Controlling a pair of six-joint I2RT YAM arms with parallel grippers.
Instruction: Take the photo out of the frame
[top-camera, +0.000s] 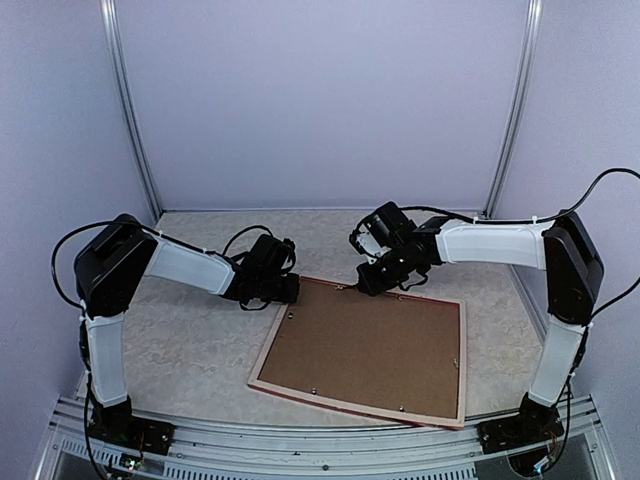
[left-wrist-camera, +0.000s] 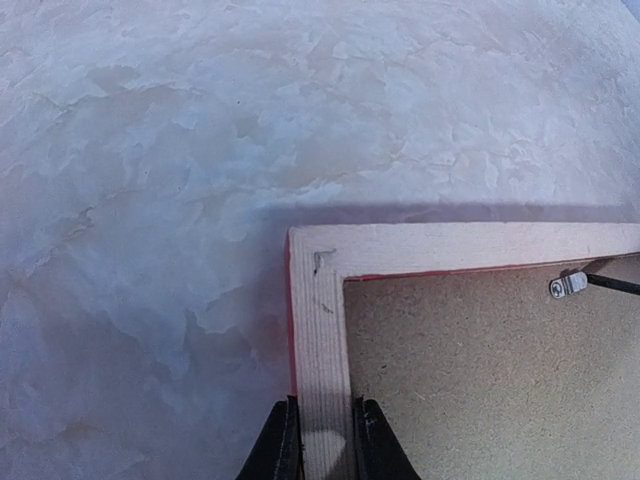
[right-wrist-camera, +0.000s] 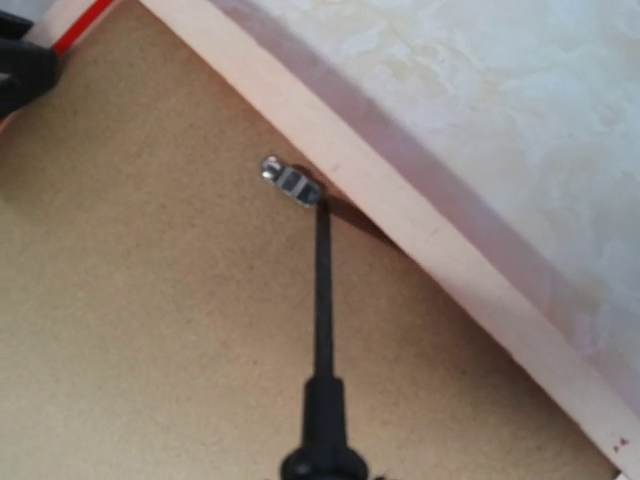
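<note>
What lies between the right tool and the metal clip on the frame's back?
A thin black screwdriver shaft runs from the right tool to the clip; the right wrist view shows it.

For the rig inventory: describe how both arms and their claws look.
Both arms match: the left arm and right arm have white shells over their links and black joints. Thin black cables loop off each. The left claw has slim black fingers.

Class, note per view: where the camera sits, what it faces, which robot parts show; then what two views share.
Top external: above, behind; faces down on the frame; left arm, right arm show.
Left wrist: faces the frame's corner; its jaws straddle the frame.
Right wrist: faces along the screwdriver to a metal clip; own jaws unseen.
Shared: both wrists see that clip.
</note>
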